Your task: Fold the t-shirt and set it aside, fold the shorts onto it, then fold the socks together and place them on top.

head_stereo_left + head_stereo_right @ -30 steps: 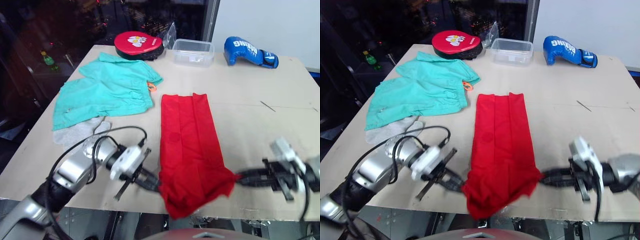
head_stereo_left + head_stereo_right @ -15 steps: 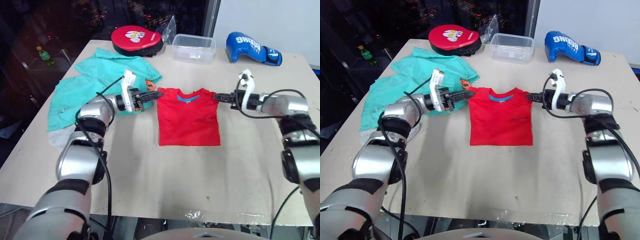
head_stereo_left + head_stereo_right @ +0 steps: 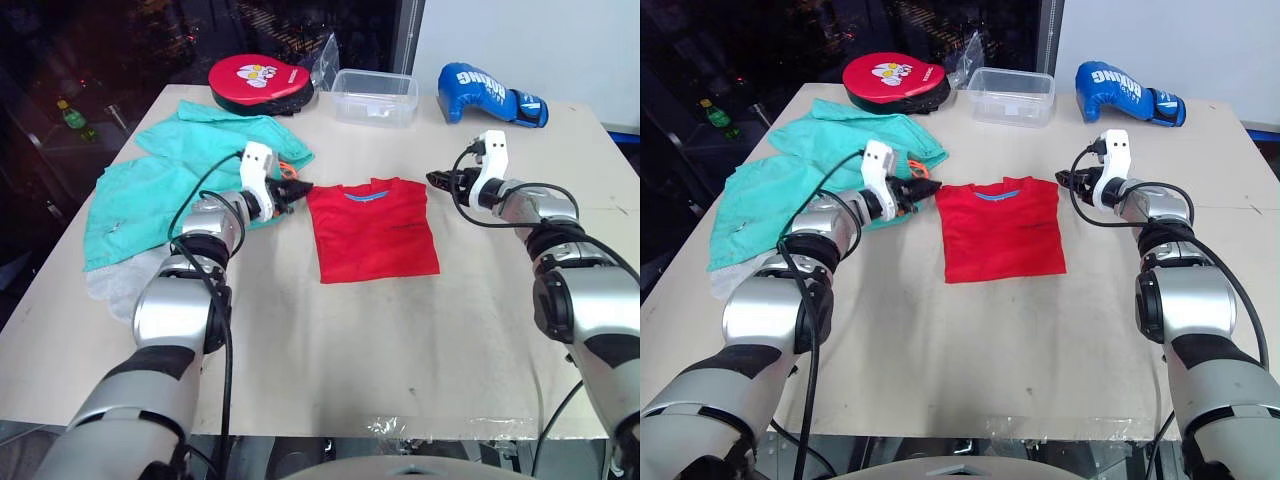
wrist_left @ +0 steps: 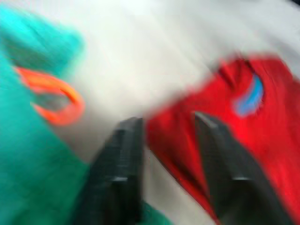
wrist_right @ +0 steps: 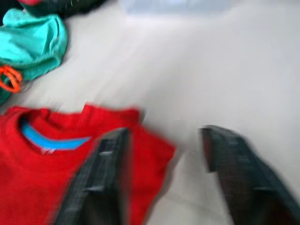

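Between both grippers' parted jaws, the t-shirt (image 3: 376, 230) lies a flat, soft red rectangle.

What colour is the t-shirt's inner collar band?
Blue, on the red t-shirt; clearest in the right wrist view.

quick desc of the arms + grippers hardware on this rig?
Both arms have rounded silver-grey shells with black joints and loose black cables looping along them. Left gripper and right gripper each carry a white block at the wrist and two black jaws.

Red mitt (image 3: 262, 79), clear tub (image 3: 374, 97), blue glove (image 3: 490, 93) (far edge).
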{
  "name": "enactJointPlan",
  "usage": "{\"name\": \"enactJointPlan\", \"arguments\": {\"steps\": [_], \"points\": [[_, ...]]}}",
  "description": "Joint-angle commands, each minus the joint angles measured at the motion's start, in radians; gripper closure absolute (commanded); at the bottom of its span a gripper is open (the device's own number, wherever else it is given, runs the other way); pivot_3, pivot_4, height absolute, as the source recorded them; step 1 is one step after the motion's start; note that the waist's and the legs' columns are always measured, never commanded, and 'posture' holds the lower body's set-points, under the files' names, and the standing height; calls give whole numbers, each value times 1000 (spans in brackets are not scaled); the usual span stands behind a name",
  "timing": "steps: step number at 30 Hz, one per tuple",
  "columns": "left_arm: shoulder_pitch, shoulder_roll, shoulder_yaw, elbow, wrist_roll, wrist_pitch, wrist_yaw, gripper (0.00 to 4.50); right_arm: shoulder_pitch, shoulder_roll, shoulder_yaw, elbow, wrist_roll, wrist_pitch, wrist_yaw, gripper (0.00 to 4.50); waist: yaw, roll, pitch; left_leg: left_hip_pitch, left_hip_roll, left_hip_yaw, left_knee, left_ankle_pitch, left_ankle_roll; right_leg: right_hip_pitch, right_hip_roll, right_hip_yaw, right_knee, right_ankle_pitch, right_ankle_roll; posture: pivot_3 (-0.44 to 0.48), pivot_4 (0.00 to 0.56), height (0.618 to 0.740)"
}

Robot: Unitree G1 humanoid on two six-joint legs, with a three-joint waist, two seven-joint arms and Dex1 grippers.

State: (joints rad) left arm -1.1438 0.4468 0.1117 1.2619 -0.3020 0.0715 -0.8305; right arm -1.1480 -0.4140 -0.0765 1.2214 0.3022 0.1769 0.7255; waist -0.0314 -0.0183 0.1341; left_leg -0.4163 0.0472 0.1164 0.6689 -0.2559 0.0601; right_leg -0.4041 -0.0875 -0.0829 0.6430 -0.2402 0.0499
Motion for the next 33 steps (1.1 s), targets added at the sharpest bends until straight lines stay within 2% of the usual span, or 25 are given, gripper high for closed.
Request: {"name": "enactJointPlan", "arguments": {"steps": [1,3,5,8,11,14,17,19,23,26,30,33], "points": [[-35,25,75,-88,-31,-68,-10,546,46,-34,-16,-118,-20,-103,100,25,-2,0,0,0,0,0,0,0,0,0,0,0,0,0,0,0,150,740],[-5,30,68,-154,-14,-97,-53,546,125,-45,13,-233,-29,-140,213,25,-4,0,0,0,0,0,-1,0,0,0,0,0,0,0,0,0,150,740],[68,31,31,-290,-3,-111,-149,546,241,-61,56,-412,-24,-149,346,25,-4,1,-1,1,-1,2,-1,0,0,1,0,0,0,0,0,0,150,740],[183,32,-26,-479,1,-69,-251,546,375,-92,126,-618,-50,-176,452,25,-7,2,0,1,-1,4,-1,0,0,1,0,0,1,0,0,0,150,740],[321,57,-122,-651,44,-83,-354,546,466,-133,202,-746,-105,-207,519,25,-7,3,0,2,0,3,0,0,0,0,0,1,0,0,0,0,150,740],[394,62,-177,-725,80,-95,-382,546,495,-131,228,-791,-131,-177,494,25,-7,3,1,3,0,2,1,0,-1,0,1,2,1,0,0,0,150,740],[428,55,-218,-733,130,-148,-377,546,494,-110,218,-794,-124,-162,475,25,-3,3,1,3,1,-1,1,1,-2,0,1,2,2,1,-1,0,150,740],[438,44,-231,-714,153,-173,-362,546,469,-62,173,-787,-60,-127,456,25,-1,3,0,3,1,-2,1,1,-2,1,1,2,3,1,-1,0,150,740],[439,-7,-220,-684,126,-181,-360,546,419,20,138,-753,9,-70,463,25,1,3,0,3,1,-2,2,1,-2,0,1,2,2,1,-2,0,150,740],[428,-37,-259,-588,191,-235,-337,546,396,58,191,-606,-80,-154,429,25,8,3,0,3,1,-2,2,1,-2,1,1,2,1,1,-1,0,150,740],[411,-19,-287,-386,289,-336,-266,546,390,55,234,-342,-211,-312,344,25,18,3,-1,3,0,3,1,1,-2,1,2,1,0,1,-1,0,150,740],[415,19,-264,-343,277,-371,-277,546,400,3,213,-311,-212,-361,380,25,17,6,-4,5,0,3,1,1,-2,2,1,2,1,1,-1,0,150,740]]}}
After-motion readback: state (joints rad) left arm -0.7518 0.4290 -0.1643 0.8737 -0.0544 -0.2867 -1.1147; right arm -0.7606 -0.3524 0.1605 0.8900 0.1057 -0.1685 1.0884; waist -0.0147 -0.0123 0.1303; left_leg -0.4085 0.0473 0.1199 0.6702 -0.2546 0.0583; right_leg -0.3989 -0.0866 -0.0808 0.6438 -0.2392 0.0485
